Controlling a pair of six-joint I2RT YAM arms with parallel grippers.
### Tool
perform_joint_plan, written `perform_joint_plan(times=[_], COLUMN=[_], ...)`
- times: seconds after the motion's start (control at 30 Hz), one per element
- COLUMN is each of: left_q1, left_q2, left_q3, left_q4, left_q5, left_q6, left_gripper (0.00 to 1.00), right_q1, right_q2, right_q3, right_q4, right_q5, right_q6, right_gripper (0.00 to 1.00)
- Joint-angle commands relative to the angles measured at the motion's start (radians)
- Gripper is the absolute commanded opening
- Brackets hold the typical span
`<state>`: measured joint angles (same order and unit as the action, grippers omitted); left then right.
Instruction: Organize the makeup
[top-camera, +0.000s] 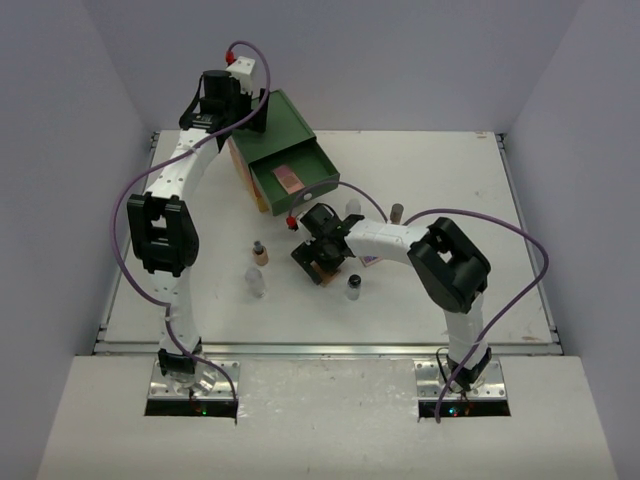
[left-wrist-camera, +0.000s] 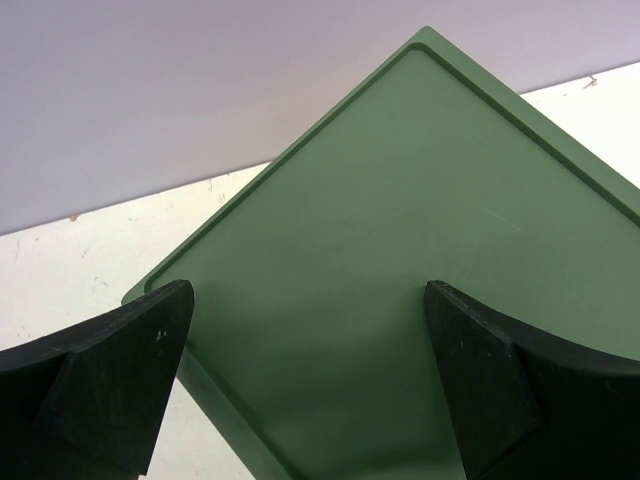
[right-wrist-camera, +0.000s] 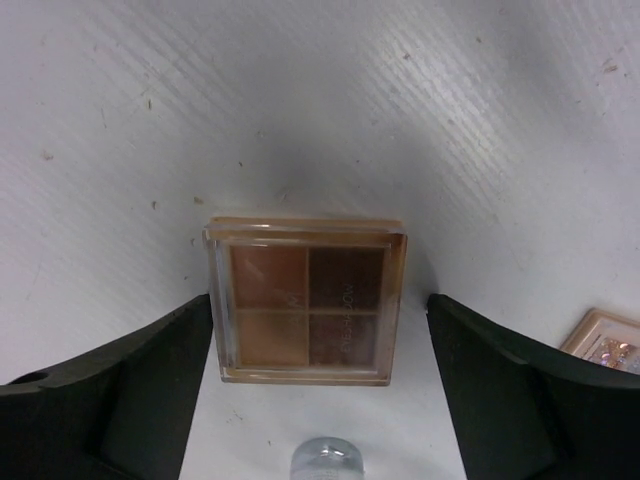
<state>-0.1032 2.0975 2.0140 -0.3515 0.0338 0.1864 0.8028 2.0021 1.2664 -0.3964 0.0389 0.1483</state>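
My right gripper (right-wrist-camera: 316, 385) is open and low over the table, its fingers on either side of a square brown four-pan palette (right-wrist-camera: 305, 300), not touching it; the palette also shows in the top view (top-camera: 326, 271). A clear jar's lid (right-wrist-camera: 325, 462) sits just near of the palette. A multicolour palette (right-wrist-camera: 606, 346) lies at the right edge. A pink-brown palette (top-camera: 290, 178) lies in the open green drawer (top-camera: 262, 172). My left gripper (left-wrist-camera: 310, 400) is open and empty above the chest's green top (left-wrist-camera: 400, 230).
On the table stand a tan capped bottle (top-camera: 260, 253), a clear jar (top-camera: 256, 281), a black-capped jar (top-camera: 353, 287), another clear jar (top-camera: 352, 207) and a second tan bottle (top-camera: 396, 212). The drawer chest stands at the back left.
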Motion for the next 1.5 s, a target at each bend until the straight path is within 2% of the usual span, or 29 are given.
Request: perform_joint_plan(times=[0.0,0.1,0.27,0.47,0.6,0.7,0.73,0.77,0.87,0.93,1.2,1.33,1.37,1.47], left_q1=[0.002,0.003,0.003,0.002,0.002,0.002,0.002,0.002,0.003,0.002,0.003,0.002,0.002,0.002], left_q2=[0.009,0.009,0.012,0.012,0.015,0.013,0.013,0.012,0.009,0.009,0.016,0.015,0.015,0.017], left_q3=[0.032,0.034,0.040,0.040,0.038,0.037,0.036,0.035,0.033,0.032,0.025,0.022,0.022,0.023], left_q4=[-0.024,-0.024,-0.023,-0.024,-0.024,-0.027,-0.027,-0.027,-0.027,-0.027,-0.030,-0.032,-0.032,-0.031], left_q5=[-0.005,-0.003,-0.002,-0.001,-0.003,-0.003,-0.003,-0.003,-0.007,-0.012,0.000,0.005,0.003,-0.002], left_q6=[0.010,0.008,0.008,0.012,0.011,0.008,0.008,0.008,0.012,0.013,0.000,-0.002,0.001,0.004], left_gripper=[1.00,1.00,1.00,1.00,1.00,1.00,1.00,1.00,1.00,1.00,1.00,1.00,1.00,1.00], right_q1=[0.019,0.043,0.079,0.091,0.060,0.003,-0.014,-0.029,-0.086,-0.095,-0.130,-0.132,-0.132,-0.131], right_q2=[0.005,-0.066,-0.185,-0.404,-0.419,-0.312,-0.266,-0.222,-0.061,-0.001,0.088,0.091,0.082,0.024], right_q3=[-0.044,-0.064,-0.064,0.031,0.166,0.324,0.427,0.439,0.674,0.719,0.749,0.782,0.782,0.785], right_q4=[0.023,0.025,0.010,0.065,0.132,0.123,0.104,0.077,-0.014,-0.015,0.026,-0.010,-0.018,-0.031], right_q5=[0.019,0.029,-0.033,-0.291,-0.261,-0.138,-0.068,-0.060,0.013,0.044,0.080,0.077,0.063,0.026], right_q6=[0.021,-0.024,-0.099,-0.141,-0.135,-0.087,-0.076,-0.064,-0.016,-0.021,0.006,0.003,0.001,-0.010], right_gripper=[0.72,0.41,0.22,0.23,0.23,0.23,0.23,0.24,0.24,0.25,0.35,0.92,0.99,0.99])
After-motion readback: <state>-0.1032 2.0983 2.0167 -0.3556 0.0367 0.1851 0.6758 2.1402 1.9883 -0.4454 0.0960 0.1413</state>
